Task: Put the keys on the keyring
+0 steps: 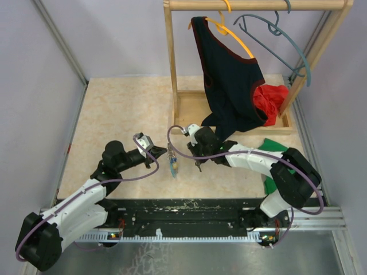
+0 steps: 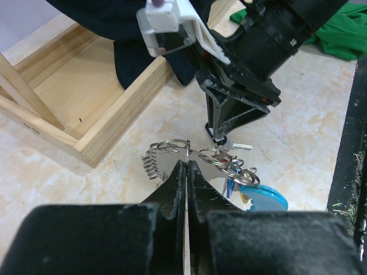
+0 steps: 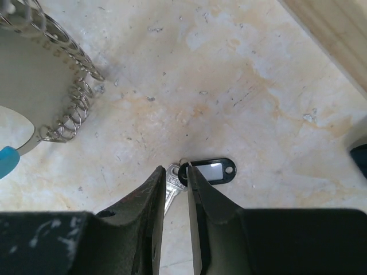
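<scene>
Reaching inward, left arm (image 1: pixel 86 195) pinches the keyring (image 2: pixel 166 146) in shut jaws; right arm (image 1: pixel 252 160), jaws slightly parted, straddles a black-tagged key (image 3: pixel 212 171), half hiding its blade.

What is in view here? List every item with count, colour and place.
silver key with black plastic tag: one, on table near centre
grey coiled-wire keyring with light-blue section: one, near table centre
light wooden clothes rack: one, far right of table
orange hanger: one, on rail, carrying top
dark navy tank top with red trim: one, hanging
grey-blue hanger: one, on rail, empty
red cloth: one, on rack base
green cloth: one, on table, right side
beige marbled table: one, beneath everything
left gripper: one, black, shut on keyring
right gripper: one, black, open, tips astride key
</scene>
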`<state>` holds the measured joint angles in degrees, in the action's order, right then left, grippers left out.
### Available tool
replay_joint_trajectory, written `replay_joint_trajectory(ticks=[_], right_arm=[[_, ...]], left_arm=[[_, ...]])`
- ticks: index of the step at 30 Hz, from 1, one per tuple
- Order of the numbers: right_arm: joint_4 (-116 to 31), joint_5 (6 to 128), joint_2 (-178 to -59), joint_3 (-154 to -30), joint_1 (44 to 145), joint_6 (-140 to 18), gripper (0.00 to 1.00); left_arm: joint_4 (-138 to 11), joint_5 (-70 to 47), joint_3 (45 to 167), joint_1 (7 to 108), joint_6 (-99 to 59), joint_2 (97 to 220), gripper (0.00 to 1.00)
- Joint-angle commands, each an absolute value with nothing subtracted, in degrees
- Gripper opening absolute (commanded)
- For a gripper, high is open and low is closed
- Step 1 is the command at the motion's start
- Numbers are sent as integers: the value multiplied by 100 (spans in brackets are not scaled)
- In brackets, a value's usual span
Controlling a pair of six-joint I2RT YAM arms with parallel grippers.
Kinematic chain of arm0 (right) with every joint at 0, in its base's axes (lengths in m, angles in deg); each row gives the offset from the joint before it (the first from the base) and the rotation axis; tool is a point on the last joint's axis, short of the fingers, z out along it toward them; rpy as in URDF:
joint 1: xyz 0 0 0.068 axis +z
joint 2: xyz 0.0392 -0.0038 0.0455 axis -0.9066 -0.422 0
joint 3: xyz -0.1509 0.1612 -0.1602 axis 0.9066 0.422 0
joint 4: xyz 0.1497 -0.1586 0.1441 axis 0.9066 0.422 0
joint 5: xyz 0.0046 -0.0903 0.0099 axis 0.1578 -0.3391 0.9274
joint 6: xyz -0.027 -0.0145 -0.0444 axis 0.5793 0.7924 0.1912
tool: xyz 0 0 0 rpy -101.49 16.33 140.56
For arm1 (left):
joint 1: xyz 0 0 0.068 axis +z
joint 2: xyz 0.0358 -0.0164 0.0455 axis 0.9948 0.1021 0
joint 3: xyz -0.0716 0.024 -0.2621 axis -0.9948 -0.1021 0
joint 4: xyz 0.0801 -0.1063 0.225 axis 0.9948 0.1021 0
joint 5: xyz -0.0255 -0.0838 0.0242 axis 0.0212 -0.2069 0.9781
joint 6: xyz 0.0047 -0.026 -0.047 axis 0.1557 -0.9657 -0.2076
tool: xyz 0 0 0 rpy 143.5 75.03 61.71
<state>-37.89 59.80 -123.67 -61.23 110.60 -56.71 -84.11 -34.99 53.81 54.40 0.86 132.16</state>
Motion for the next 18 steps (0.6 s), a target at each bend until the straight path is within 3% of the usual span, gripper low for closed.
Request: replay_joint_trajectory(ticks=[1,18], right_arm=[[-2485,5931,-12404,-6938,11022,-5537,23],[-1157,6327,-13992,-8461,10720,-5595,23]], left_arm=[[-8531,-3569,5351,5469,84,13122,1],[-8479,-3611,5369,5469,102,13141,1]])
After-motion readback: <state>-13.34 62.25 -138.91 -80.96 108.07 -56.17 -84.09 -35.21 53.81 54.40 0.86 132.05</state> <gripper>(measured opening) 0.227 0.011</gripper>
